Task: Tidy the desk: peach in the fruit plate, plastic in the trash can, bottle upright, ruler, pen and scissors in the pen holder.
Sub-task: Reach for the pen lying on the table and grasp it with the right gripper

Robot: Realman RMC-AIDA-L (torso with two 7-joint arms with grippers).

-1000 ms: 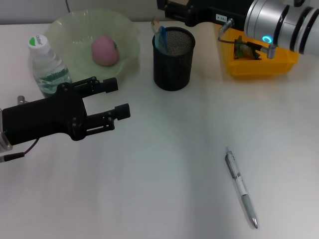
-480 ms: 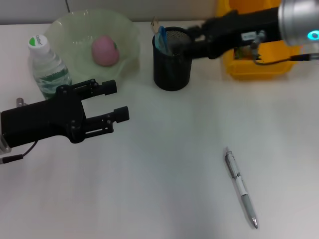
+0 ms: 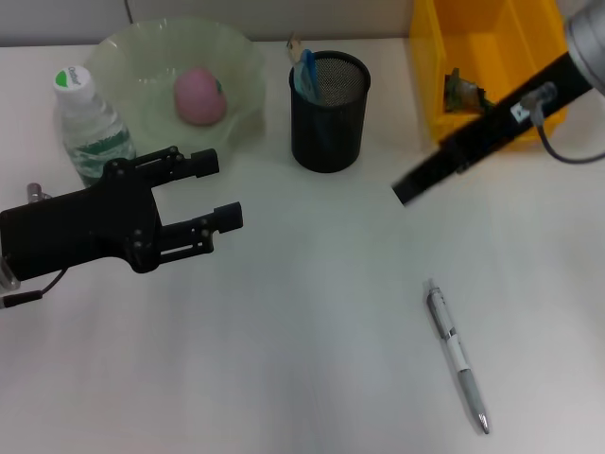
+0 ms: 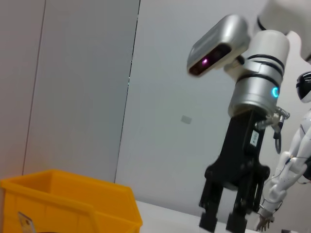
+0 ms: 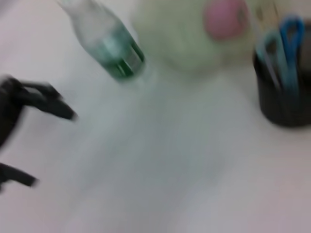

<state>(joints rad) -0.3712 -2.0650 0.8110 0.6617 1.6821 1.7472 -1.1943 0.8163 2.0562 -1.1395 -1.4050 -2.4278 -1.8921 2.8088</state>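
Observation:
The pink peach (image 3: 198, 95) lies in the pale green fruit plate (image 3: 132, 71). A clear bottle (image 3: 87, 128) with a green label stands upright beside the plate. The black mesh pen holder (image 3: 328, 118) holds blue-handled scissors (image 3: 304, 72) and a ruler tip. A silver pen (image 3: 458, 355) lies on the table at the front right. A piece of plastic (image 3: 461, 91) sits in the yellow trash can (image 3: 492, 43). My left gripper (image 3: 216, 190) hovers open and empty near the bottle. Between holder and pen, my right gripper (image 3: 408, 192) hangs above the table; the left wrist view shows the right gripper (image 4: 222, 222) open and empty.
The white table (image 3: 302, 331) stretches bare around the pen. The right wrist view is motion-blurred and shows the bottle (image 5: 109, 46), the peach (image 5: 224, 18) and the pen holder (image 5: 284, 97).
My right arm has swung from behind the pen holder, past the yellow can, out over the table toward the pen. The left arm has stayed put.

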